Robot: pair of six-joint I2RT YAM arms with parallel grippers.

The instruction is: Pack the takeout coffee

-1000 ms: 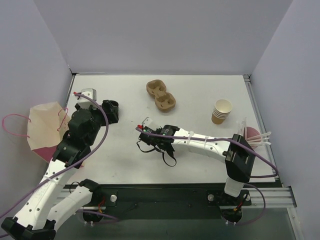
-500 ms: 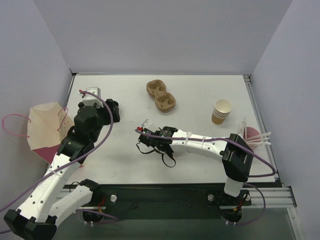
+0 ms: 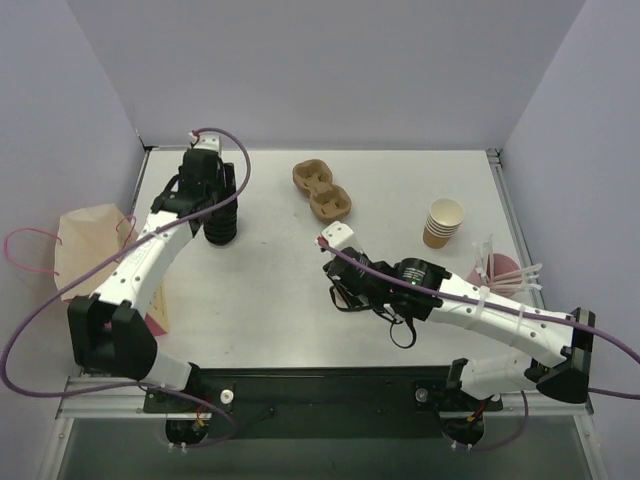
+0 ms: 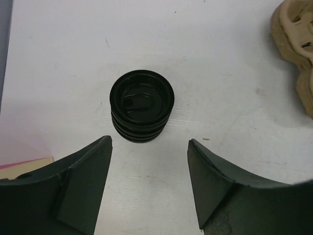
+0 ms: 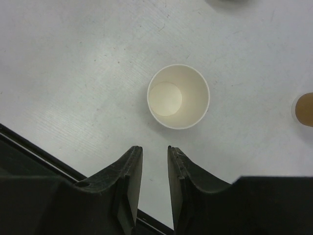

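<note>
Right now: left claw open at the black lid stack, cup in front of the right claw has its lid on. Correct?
No. The paper cup in front of the right claw is lidless; the right wrist view shows its white inside. Rest holds.

Left gripper (image 4: 149,141) wide; right gripper (image 5: 154,150) barely ajar.

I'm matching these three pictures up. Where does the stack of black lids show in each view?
Top external: stack of black lids, upper left of the picture.
Left wrist: centre of the picture.
Right wrist: not identifiable; only a dark sliver at the top edge.
Shared landmark: brown cup holder, right of the lids in top external and left wrist.
</note>
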